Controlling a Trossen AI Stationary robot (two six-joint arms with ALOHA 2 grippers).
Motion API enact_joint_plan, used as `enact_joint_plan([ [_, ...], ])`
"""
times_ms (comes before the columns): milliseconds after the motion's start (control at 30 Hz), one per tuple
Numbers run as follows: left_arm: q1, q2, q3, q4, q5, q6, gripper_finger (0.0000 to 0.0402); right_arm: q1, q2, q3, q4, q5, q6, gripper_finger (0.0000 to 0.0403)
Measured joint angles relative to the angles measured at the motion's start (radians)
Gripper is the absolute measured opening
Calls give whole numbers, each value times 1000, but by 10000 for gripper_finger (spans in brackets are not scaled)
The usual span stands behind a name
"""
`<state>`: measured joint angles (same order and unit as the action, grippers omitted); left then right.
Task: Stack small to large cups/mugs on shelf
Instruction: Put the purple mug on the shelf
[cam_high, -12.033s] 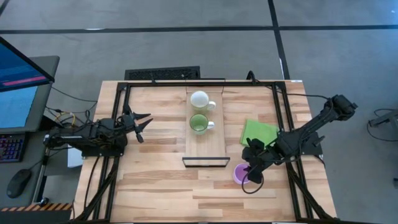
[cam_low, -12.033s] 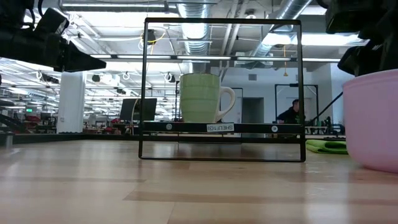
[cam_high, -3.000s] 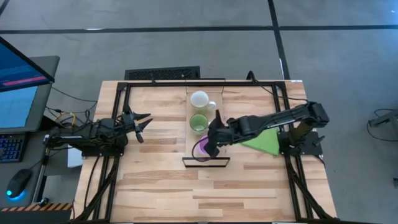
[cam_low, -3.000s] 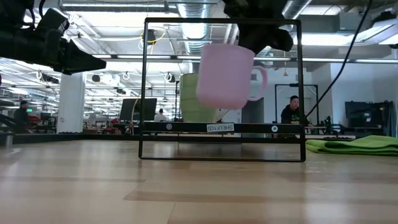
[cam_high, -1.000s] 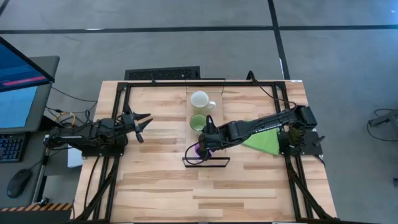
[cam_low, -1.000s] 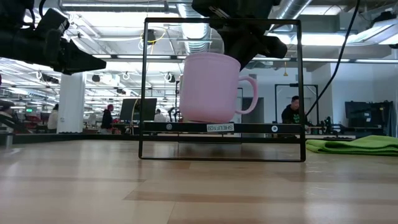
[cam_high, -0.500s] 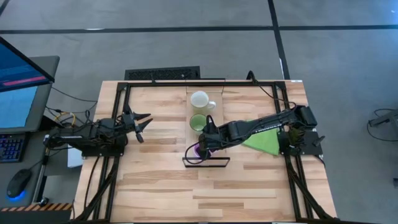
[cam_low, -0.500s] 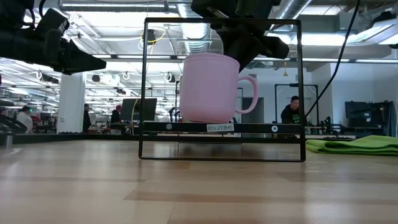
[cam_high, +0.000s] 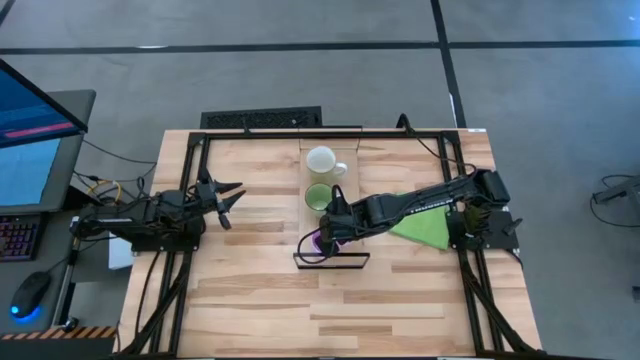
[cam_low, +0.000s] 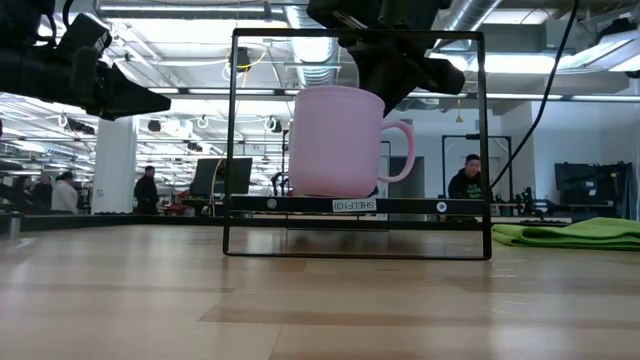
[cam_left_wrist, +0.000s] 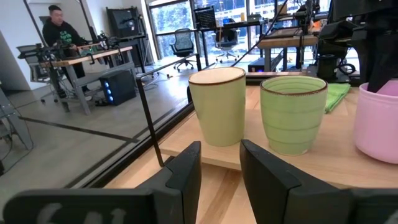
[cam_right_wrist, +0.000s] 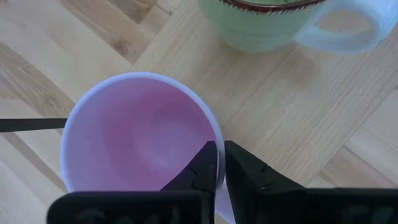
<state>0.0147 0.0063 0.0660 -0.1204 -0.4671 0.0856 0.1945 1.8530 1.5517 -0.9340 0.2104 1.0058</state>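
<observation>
Three mugs stand in a row on the light wooden shelf (cam_high: 351, 182). The white mug (cam_high: 321, 160) is farthest, the green mug (cam_high: 319, 197) in the middle. The light purple mug (cam_low: 336, 140) stands nearest, upright on its base on the shelf's near end (cam_low: 300, 204). My right gripper (cam_right_wrist: 221, 165) comes down on the purple mug (cam_right_wrist: 140, 134) from above and is closed on its rim. My left gripper (cam_high: 231, 198) waits open off the shelf's left, pointing level at the mugs (cam_left_wrist: 292, 112). My right gripper has one finger (cam_right_wrist: 202, 165) inside the purple mug and the other (cam_right_wrist: 242, 171) outside it, the rim (cam_right_wrist: 217, 146) between them. The fingers slant steeply down from above, on the mug's handle side. The mug stands upright with its base on the shelf.
A flat green cloth (cam_high: 426, 226) lies on the table right of the shelf, under my right arm. A dark metal lip (cam_high: 331, 262) closes the shelf's near end. Black frame rails (cam_high: 190, 190) run along the table's sides. People move in the room beyond.
</observation>
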Motion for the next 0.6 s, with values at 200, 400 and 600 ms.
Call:
enact_joint_plan([
  [200, 0, 0, 0, 0, 0, 0, 103, 0, 0, 0, 0, 0, 0, 52],
  [400, 0, 0, 0, 0, 0, -14, 103, 0, 0, 0, 7, 0, -1, 52],
  [600, 0, 0, 0, 0, 0, -27, 103, 0, 0, 0, 31, 0, -10, 52],
])
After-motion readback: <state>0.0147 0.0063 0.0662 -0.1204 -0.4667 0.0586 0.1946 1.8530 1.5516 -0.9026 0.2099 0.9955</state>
